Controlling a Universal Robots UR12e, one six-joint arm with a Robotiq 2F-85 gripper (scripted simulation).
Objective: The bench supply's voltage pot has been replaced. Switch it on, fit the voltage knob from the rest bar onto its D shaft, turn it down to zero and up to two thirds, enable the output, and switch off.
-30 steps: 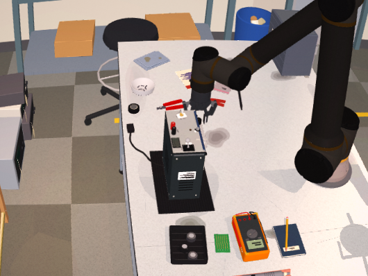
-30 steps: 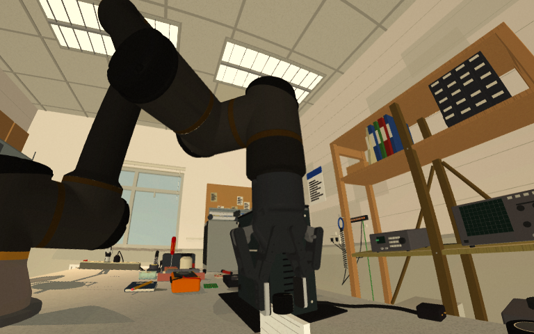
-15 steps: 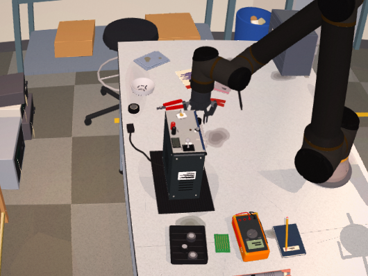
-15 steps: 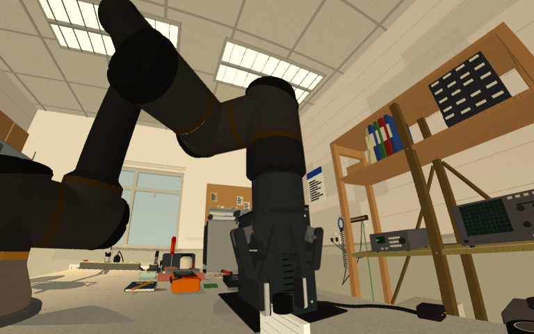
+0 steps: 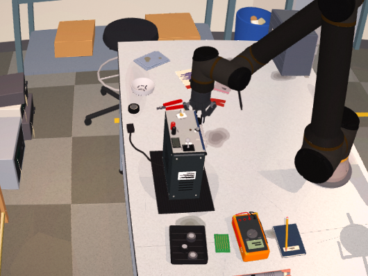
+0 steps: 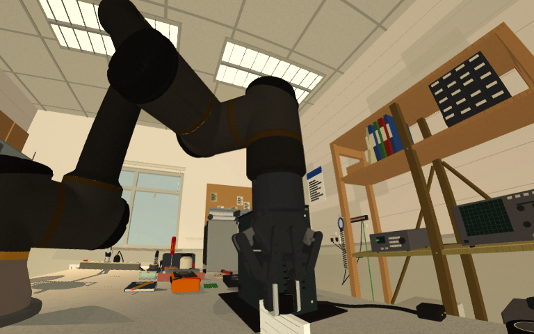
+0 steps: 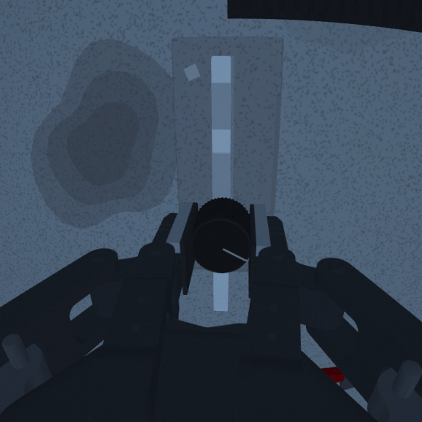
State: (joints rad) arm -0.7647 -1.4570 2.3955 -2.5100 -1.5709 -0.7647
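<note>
The black ribbed voltage knob [image 7: 221, 240] with a white pointer line sits on the pale rest bar [image 7: 221, 118], on the table just beyond the bench supply's front panel. My gripper [image 7: 220, 244] reaches straight down over it and I have the knob clamped between my fingers [image 6: 284, 302]. The bench supply [image 5: 183, 152] is a dark box lying on a black mat, its light front panel turned up toward the far end, where a red terminal, a toggle and a bare shaft show. The rest bar itself is hidden behind the supply in the side camera.
The supply's front panel stands close beside my fingers. Red-handled pliers [image 5: 172, 104] and papers lie just beyond the gripper. A grey stain [image 5: 217, 136] marks the table to the right. A knob tray [image 5: 188, 244], orange multimeter [image 5: 250, 236] and notebook [image 5: 289, 240] lie near the front edge.
</note>
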